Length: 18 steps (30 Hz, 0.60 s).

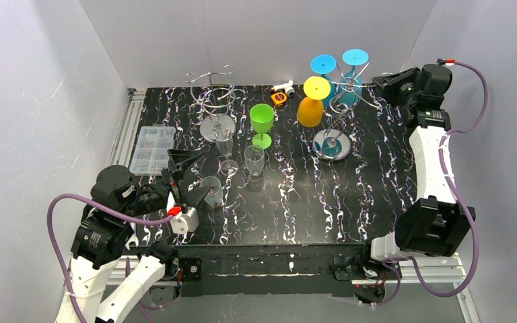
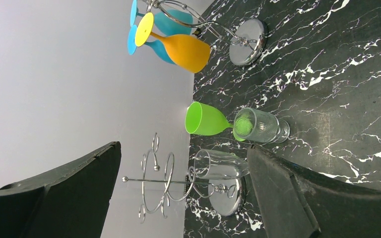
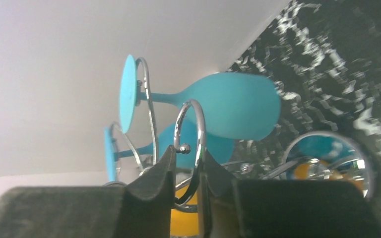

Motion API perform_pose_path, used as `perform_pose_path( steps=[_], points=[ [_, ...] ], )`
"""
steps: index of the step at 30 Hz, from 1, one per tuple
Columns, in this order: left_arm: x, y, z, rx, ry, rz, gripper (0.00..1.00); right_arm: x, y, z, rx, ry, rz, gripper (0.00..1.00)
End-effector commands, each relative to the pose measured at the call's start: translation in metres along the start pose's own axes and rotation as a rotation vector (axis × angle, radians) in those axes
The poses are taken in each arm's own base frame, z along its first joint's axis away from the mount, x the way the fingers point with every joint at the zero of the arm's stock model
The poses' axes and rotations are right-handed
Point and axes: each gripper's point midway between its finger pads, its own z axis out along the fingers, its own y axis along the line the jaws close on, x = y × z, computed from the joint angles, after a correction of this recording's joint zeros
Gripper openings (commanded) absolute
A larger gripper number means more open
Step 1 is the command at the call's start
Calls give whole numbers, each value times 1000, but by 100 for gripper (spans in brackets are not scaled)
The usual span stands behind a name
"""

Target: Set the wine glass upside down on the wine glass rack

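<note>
Left gripper [image 1: 190, 176] sat near-left, fingers spread wide and empty. A green wine glass [image 1: 262, 120] stood upright mid-table. 1 orange glass [image 1: 310, 111] and 2 blue glasses [image 1: 323, 64] hung inverted on the right rack [image 1: 332, 145] — its chrome loop [image 3: 198, 129] pinched by the right gripper [image 3: 187, 163].

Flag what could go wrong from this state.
1. Right gripper: jaws pinch a wire loop of the loaded rack. Any pull could tip it and shed the orange glass and blue glasses.
2. Left gripper: jaws wide open facing the clear wine glass, which stands close to the tumbler and green glass. An approach may knock a neighbour.
</note>
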Motion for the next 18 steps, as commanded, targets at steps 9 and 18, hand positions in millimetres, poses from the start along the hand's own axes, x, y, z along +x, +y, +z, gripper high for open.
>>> perform_pose_path(
  steps=[9, 18],
  points=[
    [0, 1, -1, -1, 6, 2, 98, -14, 9, -18, -1, -261, 73, 1],
    [1, -2, -3, -4, 11, -1, 98, -23, -20, -46, 96, -477, 206, 1]
  ],
)
